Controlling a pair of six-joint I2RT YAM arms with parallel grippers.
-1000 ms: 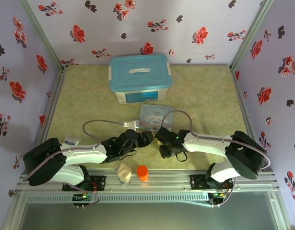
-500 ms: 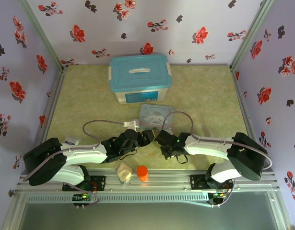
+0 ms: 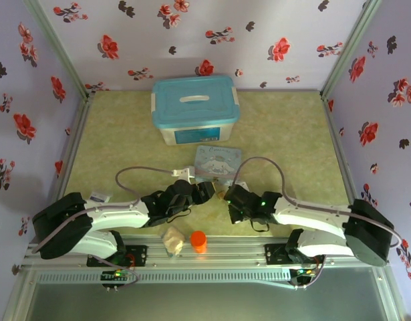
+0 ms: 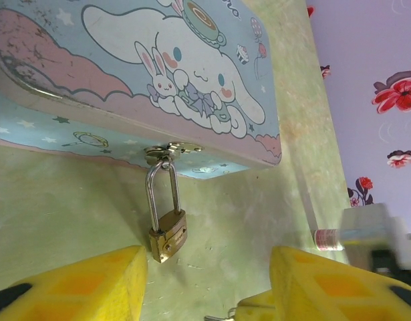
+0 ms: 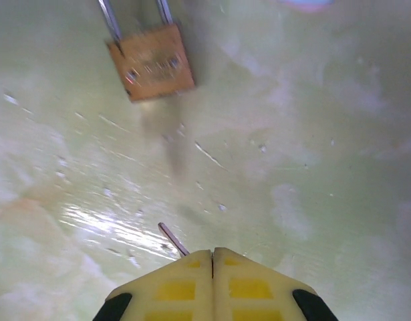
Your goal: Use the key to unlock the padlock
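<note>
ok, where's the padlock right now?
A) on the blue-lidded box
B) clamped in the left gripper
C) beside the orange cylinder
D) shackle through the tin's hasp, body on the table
D: the left wrist view shows the padlock with its shackle looped through the hasp of the cartoon tin, brass body lying on the table ahead of the open left gripper.

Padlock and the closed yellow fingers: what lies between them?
Bare table, plus the key poking from the right gripper toward the padlock, in the right wrist view.
</note>
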